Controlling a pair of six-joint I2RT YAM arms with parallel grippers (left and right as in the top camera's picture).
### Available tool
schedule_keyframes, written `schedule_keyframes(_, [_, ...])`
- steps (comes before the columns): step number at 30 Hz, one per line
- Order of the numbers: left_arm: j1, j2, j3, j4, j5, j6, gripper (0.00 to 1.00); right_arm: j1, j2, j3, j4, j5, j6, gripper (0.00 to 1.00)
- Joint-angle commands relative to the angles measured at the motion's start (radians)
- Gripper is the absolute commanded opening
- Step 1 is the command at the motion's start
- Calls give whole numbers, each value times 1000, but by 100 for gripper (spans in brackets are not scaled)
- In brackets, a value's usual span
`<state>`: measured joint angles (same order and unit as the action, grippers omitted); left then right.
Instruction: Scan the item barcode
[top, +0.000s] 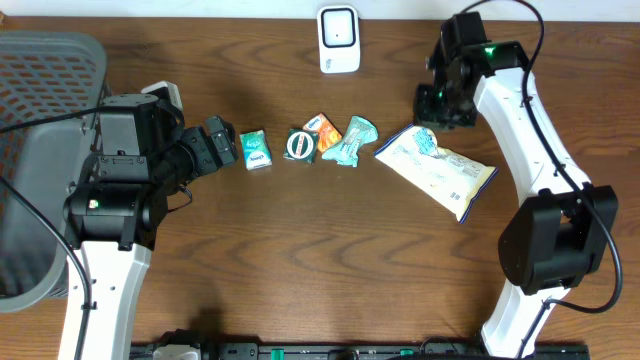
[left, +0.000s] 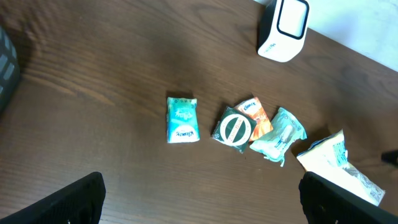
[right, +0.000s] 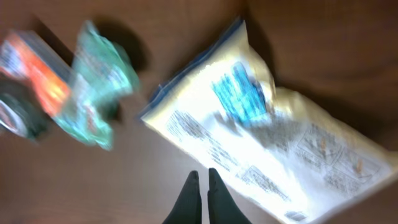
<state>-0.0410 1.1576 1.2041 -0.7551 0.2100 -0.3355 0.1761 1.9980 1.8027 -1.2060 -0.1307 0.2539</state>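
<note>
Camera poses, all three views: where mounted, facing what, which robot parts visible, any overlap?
Overhead: above the table, looking straight down; both arms show.
Left wrist: on the left arm, looking obliquely at packets and scanner; open left gripper at the bottom corners.
Right wrist: on the right arm, looking down at the white bag, blurred; shut right gripper at bottom edge.
Shared: white bag in all three; scanner in overhead and left wrist.

Your worktop (top: 300, 260) is dark brown wood with a streaky grain. On it you have a teal packet (top: 256, 150) with white print, a dark green pack (top: 300, 146) bearing a white ring crossed by a bar, an orange packet (top: 324, 131), a pale mint wrapper (top: 352, 140), and a cream bag (top: 437, 168) printed in blue with a navy edge. The scanner (top: 339, 39) is white, its window outlined dark.
</note>
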Motion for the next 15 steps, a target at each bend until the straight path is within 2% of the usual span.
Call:
schedule_keyframes(1, [3, -1, 15, 0, -6, 17, 98, 9, 5, -65, -19, 43, -34, 1])
schedule_keyframes(6, [3, -1, 15, 0, -6, 17, 98, 11, 5, -267, 151, 43, -7, 2])
schedule_keyframes(9, [3, -1, 15, 0, -6, 17, 98, 11, 5, -427, 380, 38, 41, 3])
schedule_keyframes(12, [3, -1, 15, 0, -6, 17, 98, 12, 5, -479, 463, -31, 37, 4])
schedule_keyframes(15, [3, -1, 15, 0, -6, 17, 98, 25, 5, -481, 476, -126, 8, 2])
